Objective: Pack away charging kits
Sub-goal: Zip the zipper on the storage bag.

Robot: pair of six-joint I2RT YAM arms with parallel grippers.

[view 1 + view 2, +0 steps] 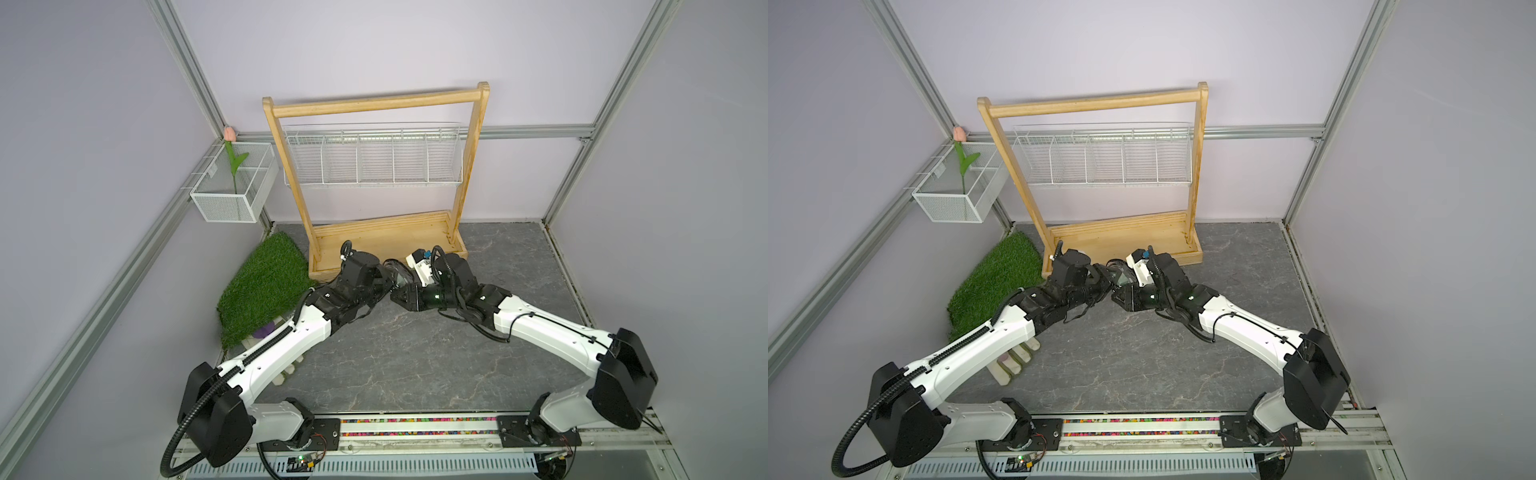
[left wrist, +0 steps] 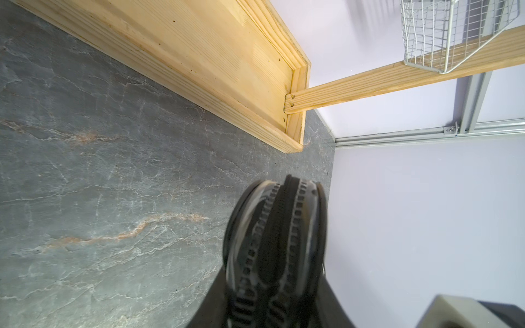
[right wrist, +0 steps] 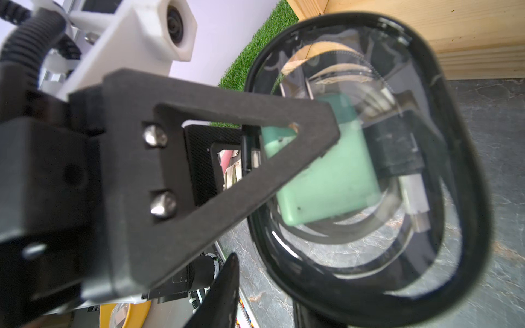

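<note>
The oval clear pouch (image 3: 460,176) with a black rim hangs just in front of the wooden tray, and my left gripper (image 2: 272,284) is shut on it. The left wrist view shows the pouch (image 2: 275,227) edge-on between the jaws. Inside it lie the mint-green charger block (image 3: 326,184) and the white cable coil (image 3: 413,193). A left finger (image 3: 227,136) crosses the pouch's face. My right gripper (image 3: 267,289) stands open just below the pouch's rim. In both top views the two grippers (image 1: 384,282) (image 1: 397,297) meet at the pouch (image 1: 394,268) (image 1: 1119,272).
A wooden rack (image 1: 386,245) with a tray base stands right behind the grippers, with a white wire basket (image 1: 374,162) hung across it. A grass mat (image 1: 266,286) lies left. A white mesh box (image 1: 232,195) holds a tulip. White slats (image 1: 1013,361) lie under the left arm.
</note>
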